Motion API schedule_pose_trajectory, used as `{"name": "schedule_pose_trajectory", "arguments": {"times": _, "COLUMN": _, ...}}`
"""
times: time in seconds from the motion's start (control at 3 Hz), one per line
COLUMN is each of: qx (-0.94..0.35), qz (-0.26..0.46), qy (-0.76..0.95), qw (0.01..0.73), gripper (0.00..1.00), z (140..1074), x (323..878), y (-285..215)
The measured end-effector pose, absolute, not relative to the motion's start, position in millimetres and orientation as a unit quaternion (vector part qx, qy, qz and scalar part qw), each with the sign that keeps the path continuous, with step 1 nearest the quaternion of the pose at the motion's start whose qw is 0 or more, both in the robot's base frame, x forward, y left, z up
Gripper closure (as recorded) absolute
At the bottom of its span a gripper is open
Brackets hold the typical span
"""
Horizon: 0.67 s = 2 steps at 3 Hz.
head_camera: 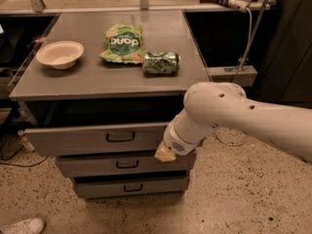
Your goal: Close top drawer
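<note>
One top drawer sticks out mid-frame; the gripper sits by its right end, open or closed I cannot tell.

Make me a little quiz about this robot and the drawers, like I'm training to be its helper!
1. True or false: the wide grey metal top drawer with the small black loop handle is fully shut.
2. Where is the robot's end effector? A) high in the air B) by the right end of the top drawer's front panel C) out of sight
3. Fill in: in the picture, the green can lying on its side is to the ___ of the green snack bag.

Key: 1 false, it sticks out from the cabinet. 2 B. 3 right.
</note>
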State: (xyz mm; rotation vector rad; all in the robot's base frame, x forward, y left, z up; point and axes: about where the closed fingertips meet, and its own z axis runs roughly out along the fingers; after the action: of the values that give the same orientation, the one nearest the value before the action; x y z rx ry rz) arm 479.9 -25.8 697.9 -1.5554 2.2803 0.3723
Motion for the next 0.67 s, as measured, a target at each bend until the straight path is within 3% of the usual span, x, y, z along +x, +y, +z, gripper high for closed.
{"name": "schedule_pose_trajectory", "arguments": {"times": 0.33, "qx": -0.540, "qz": 0.132, "qy": 0.812, "qw": 0.179, "gripper": 1.00, "z": 686.5, "x": 495.3, "y": -25.9}}
{"name": "schedule_pose_trajectory", "arguments": {"times": 0.67, "qx": -0.523, "qz": 0.128, "qy": 0.824, "qw": 0.175, "gripper": 1.00, "z": 652.9, "x": 543.3, "y": -23.0}}
